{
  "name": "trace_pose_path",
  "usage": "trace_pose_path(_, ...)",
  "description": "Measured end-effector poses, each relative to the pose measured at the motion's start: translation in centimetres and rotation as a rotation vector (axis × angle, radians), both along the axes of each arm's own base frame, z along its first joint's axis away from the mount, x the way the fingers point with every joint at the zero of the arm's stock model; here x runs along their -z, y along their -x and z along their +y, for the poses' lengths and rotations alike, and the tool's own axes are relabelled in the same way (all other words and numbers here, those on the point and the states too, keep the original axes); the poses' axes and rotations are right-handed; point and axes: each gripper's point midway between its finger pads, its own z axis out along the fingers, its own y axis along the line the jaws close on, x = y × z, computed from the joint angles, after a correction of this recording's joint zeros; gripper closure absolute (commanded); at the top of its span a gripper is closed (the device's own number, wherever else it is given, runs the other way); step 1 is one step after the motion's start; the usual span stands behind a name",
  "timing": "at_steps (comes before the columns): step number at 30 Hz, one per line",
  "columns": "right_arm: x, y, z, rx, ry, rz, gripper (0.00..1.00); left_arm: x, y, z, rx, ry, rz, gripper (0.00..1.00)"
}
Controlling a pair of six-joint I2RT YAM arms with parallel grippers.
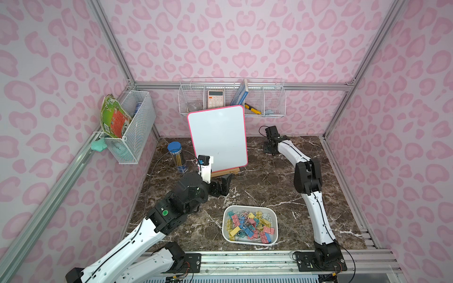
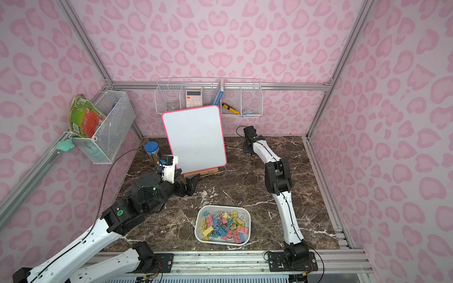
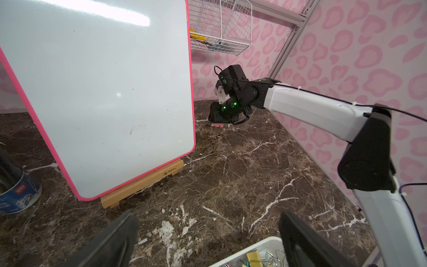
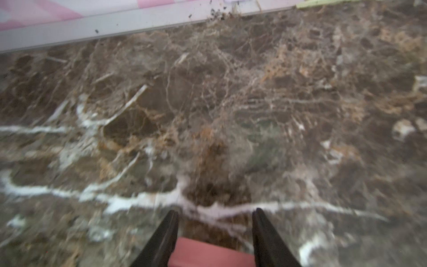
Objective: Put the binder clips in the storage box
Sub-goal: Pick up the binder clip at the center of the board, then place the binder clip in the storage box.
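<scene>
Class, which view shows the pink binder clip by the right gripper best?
The right wrist view: the pink binder clip sits large inside the right gripper. The left wrist view shows it tiny on the table; in both top views the gripper hides it.

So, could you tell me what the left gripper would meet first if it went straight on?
Probably the right gripper: the open left gripper sits high, pointing nearly level, clear of the wooden stand. Farther along, the right gripper lies in line, though depth is unclear.
</scene>
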Motion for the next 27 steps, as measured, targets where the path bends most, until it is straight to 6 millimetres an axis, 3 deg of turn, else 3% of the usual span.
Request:
trace_pose_path(6,-7.2,7.5,-0.6,-0.015,-0.059,-0.096,0.77,-0.3,0.1,0.1,0.000,0.006,-0.006,0.01)
trace_pose_path(10,-11.7,16.8,1.8,-0.107,-0.134,-0.180,0.78,-0.1,0.1,0.2,-0.002,0.004,-0.005,0.01)
trace_pose_path(13,-13.0,24.3,4.5,-0.205,-0.188,-0.209,0.79,0.1,0.1,0.3,-0.008,0.000,-0.005,0.01)
trace_pose_path(16,-12.0,31.0,6.6,-0.272,-0.234,-0.171,0.78,0.4,0.1,0.4,-0.015,-0.004,-0.003,0.01)
trace_pose_path(21,-8.2,41.0,7.9,-0.327,-0.289,-0.043,0.78,0.7,-0.1,1.0,-0.046,-0.013,-0.006,0.01)
trace_pose_path(23,-7.0,43.2,7.8,-0.325,-0.306,-0.010,0.75,1.1,-0.1,1.5,-0.069,-0.018,-0.006,0.01)
trace_pose_path(27,-4.7,45.6,7.7,-0.301,-0.305,0.044,0.66,1.4,-0.3,2.2,-0.107,-0.027,-0.011,0.01)
